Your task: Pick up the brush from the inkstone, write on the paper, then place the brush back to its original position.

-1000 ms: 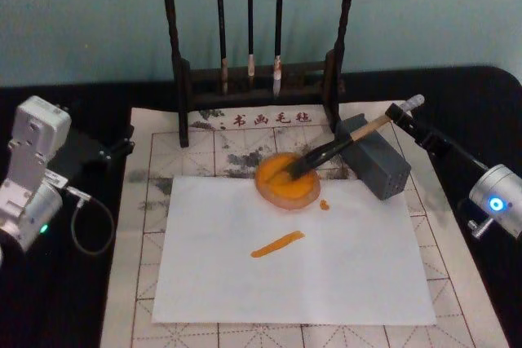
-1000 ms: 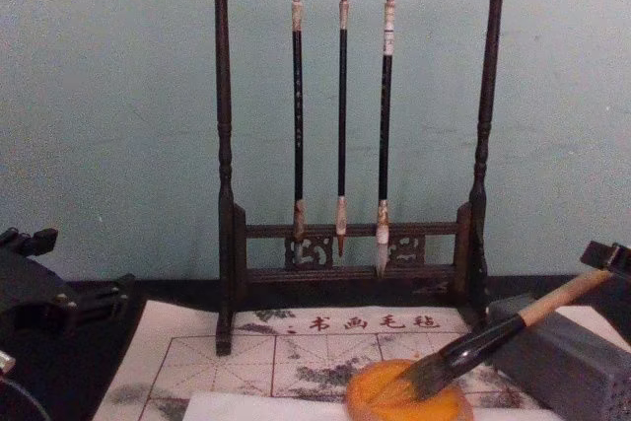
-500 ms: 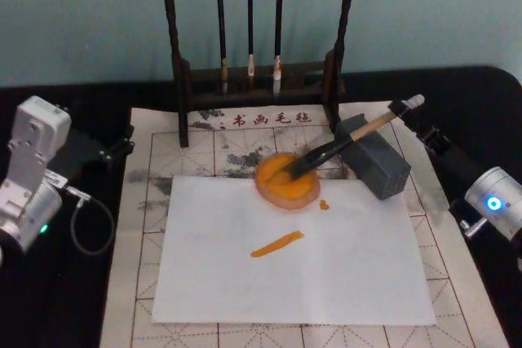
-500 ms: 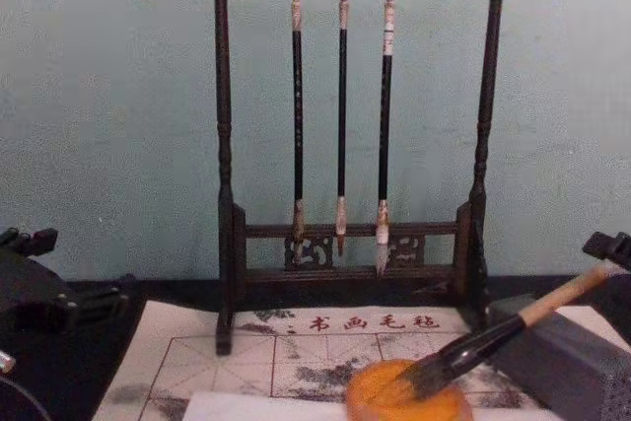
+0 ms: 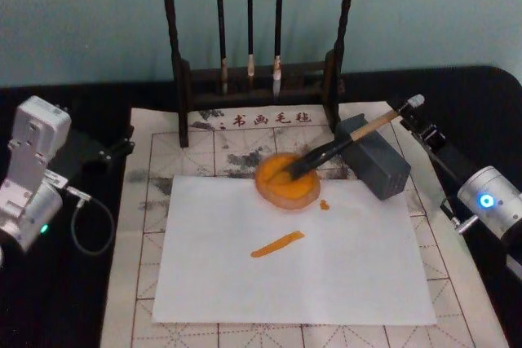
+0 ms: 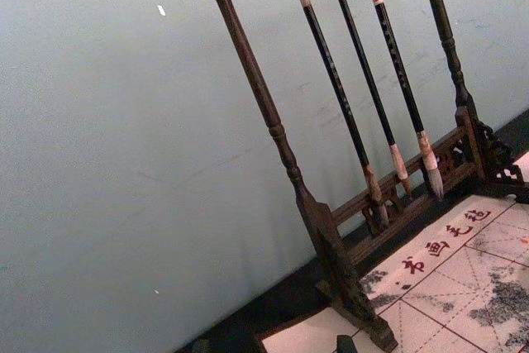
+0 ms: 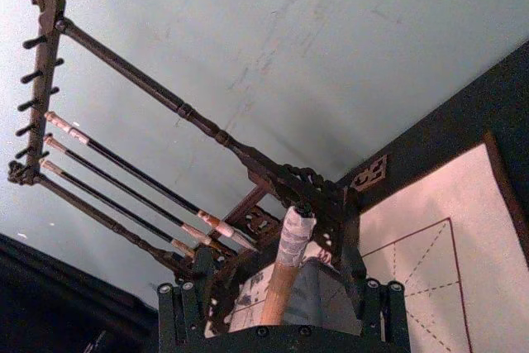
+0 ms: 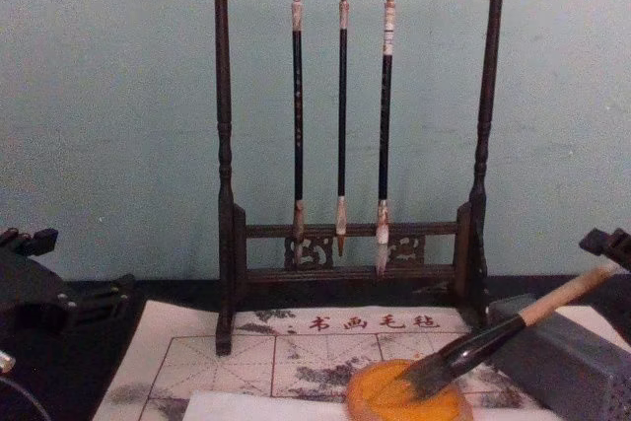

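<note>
Orange stroke (image 5: 277, 244) on the paper (image 5: 342, 275), brush (image 5: 323, 152) resting in the inkstone (image 5: 276, 191), right tool (image 5: 413, 110) wide around its handle end — still to close on the brush; left arm (image 5: 33, 173) parked at left edge of bench (image 5: 57, 315).

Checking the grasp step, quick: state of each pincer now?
Left pincer: open, parked at left.
Right pincer: open, straddling the end of the large tan wooden-handled calligraphy brush.

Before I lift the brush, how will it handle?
The brush has a round handle propped on the grey block, so it may roll if nudged. Its thick tuft sits in the orange dish, so it probably drips. Gripped at the handle's end, where the right gripper is, it may sag.
</note>
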